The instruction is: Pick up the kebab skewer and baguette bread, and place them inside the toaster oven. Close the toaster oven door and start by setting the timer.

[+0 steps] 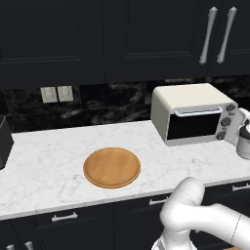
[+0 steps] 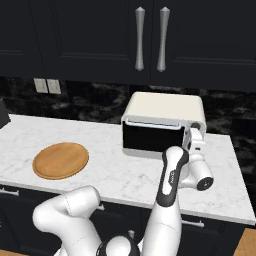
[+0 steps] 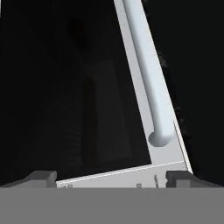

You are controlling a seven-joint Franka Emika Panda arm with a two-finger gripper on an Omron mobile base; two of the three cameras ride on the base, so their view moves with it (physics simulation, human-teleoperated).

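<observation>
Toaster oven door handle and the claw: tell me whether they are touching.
Cannot tell. The hand view shows the claw wide open right at the toaster oven door, its handle ahead of the fingertips, but no plain contact or gap.

Arm (image 2: 75,212): glossy white rounded link shells, bulbous elbow housings, thin dark seam lines at the joints. Forearm link (image 2: 171,175) has a black stripe panel down its side. Wrist (image 2: 200,177) is white with a round dark cap on the end. Gripper (image 3: 112,178) fingertips (image 3: 41,178) are small dark grey blocks with stepped tops.
</observation>
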